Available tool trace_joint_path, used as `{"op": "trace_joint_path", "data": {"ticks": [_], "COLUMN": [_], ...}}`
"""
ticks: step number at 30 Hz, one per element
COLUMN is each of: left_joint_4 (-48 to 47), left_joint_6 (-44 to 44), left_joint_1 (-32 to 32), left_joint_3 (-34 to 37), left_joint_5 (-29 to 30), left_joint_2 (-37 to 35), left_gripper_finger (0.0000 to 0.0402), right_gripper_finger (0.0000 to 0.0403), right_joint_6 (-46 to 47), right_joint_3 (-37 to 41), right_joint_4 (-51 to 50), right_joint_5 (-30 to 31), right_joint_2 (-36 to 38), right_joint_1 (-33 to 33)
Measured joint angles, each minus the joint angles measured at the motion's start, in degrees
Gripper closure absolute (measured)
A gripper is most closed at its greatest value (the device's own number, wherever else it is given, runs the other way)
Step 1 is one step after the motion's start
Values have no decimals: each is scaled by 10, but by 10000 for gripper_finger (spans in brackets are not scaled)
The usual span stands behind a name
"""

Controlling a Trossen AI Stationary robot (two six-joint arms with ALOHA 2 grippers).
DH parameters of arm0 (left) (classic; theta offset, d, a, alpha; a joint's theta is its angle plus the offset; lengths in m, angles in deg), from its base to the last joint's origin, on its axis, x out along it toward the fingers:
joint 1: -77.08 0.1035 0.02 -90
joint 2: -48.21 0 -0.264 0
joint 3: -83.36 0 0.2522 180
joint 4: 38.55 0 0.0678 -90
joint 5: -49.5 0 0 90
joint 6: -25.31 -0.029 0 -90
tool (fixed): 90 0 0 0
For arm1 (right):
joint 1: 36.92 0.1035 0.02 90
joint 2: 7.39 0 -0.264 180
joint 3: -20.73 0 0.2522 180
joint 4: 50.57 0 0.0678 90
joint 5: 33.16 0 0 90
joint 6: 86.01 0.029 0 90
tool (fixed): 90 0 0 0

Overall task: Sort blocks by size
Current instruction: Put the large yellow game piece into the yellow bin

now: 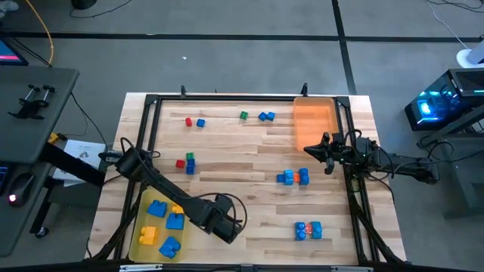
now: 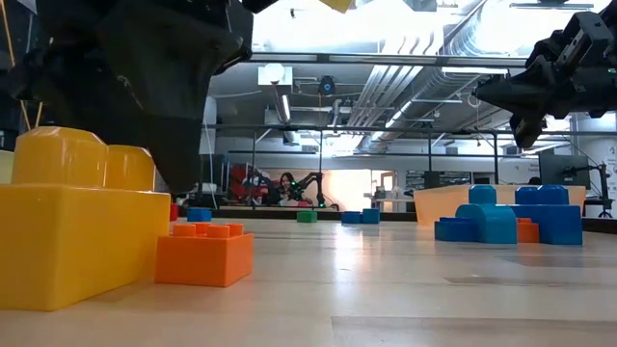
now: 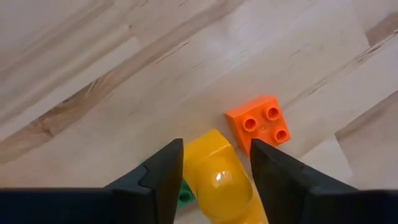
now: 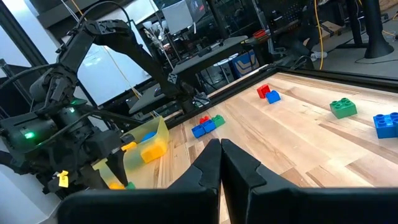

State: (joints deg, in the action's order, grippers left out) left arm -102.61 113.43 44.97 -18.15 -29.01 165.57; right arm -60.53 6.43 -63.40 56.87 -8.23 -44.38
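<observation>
Left wrist view: left end effector (image 3: 214,165) down over the bench (image 3: 124,74), fingers apart and straddling a large yellow block (image 3: 217,180); contact with the pads not clear, so not judged clamped. Block's long axis running roughly along the fingers, straight ahead between them. Small orange block (image 3: 261,121) just beside the yellow one, close to one fingertip; a sliver of green block (image 3: 184,196) at the other side. Closing straight in looks workable, though the orange neighbour could get nudged.

High view: left end effector (image 1: 224,224) near the front edge, just beside the yellow tray (image 1: 138,225) holding blue and yellow blocks, so clearly the nearer arm. Right end effector (image 1: 325,155) raised over the bench beside the orange tray (image 1: 314,121), fingers together, holding nothing. Small blocks scattered mostly in close groups across the bench. No brands, labels or legible writing anywhere.
</observation>
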Motion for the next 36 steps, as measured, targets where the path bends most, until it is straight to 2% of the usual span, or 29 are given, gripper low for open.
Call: {"op": "trace_joint_path", "data": {"ticks": [9,14,21,29,32,36], "left_joint_4": [2,-9,-8,50,51,51], "left_joint_6": [-41,21,88,76,67,48], "left_joint_1": [15,-7,-31,-32,-32,-31], "left_joint_3": [0,0,0,0,0,0], "left_joint_5": [-57,-54,-39,-34,-34,-31], "left_joint_2": [0,0,3,16,16,16], "left_gripper_finger": [138,124,124,127,148,212], "right_gripper_finger": [402,402,402,402,402,402], "right_joint_6": [0,0,0,0,0,0], "right_joint_3": [0,0,0,0,0,0], "right_joint_4": [0,0,0,0,0,0], "right_joint_5": [0,0,0,0,0,0], "right_joint_2": [0,0,0,-1,-2,-3], "right_joint_1": [0,0,0,0,0,0]}}
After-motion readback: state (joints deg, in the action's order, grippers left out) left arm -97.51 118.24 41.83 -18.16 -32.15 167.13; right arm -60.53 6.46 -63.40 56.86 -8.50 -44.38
